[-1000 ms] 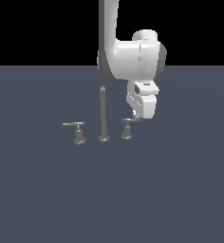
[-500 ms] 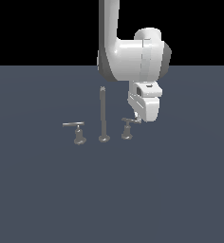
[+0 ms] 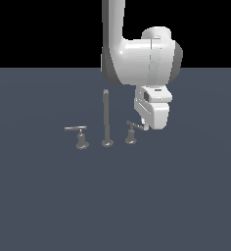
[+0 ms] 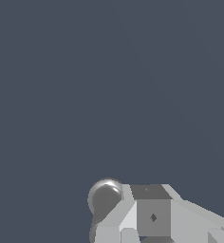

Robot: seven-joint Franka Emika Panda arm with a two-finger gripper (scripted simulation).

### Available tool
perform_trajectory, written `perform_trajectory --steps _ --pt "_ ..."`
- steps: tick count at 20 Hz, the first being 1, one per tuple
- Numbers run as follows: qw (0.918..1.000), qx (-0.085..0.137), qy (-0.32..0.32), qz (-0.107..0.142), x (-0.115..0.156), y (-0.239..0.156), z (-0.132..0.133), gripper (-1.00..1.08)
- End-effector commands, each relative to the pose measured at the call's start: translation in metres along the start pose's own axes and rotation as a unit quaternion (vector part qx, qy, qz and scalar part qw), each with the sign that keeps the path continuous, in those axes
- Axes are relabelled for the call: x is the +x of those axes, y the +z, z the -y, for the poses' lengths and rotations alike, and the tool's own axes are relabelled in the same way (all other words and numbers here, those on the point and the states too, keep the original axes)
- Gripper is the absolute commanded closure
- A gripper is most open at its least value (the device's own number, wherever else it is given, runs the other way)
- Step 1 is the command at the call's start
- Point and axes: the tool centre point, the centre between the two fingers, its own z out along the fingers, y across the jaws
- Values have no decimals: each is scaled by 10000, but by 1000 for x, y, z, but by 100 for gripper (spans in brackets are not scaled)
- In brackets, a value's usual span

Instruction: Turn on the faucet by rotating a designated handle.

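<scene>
The faucet stands in the middle of the exterior view, with a tall thin spout post. The handle, small with a short lever bar, is on the exterior view's right of the post. A handle with a longer bar is on the post's left. My gripper hangs from the white arm right at the outer end of the small handle's lever, touching or nearly touching it. Its fingers look closed together, holding nothing. In the wrist view a finger sits beside a rounded grey metal part of the faucet.
The faucet stands on a flat dark grey-blue floor that stretches all round. The bulky white arm link hangs above and behind the small handle.
The gripper has come down slightly and a little to the exterior view's right, closing on the lever end of the small handle. The small handle's lever has turned, its outer end swinging toward the camera; the other faucet parts look unchanged.
</scene>
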Motion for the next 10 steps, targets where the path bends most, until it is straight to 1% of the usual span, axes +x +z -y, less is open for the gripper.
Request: perform_trajectory --steps 1,8,9,10 --pt "10000 -33 -36 24 -12 0 -7 108" --pt "10000 -64 -49 38 -34 -1 -24 108" --pt "10000 -64 -49 38 -34 -1 -24 108" --pt "10000 -49 77 0 -16 0 -24 108"
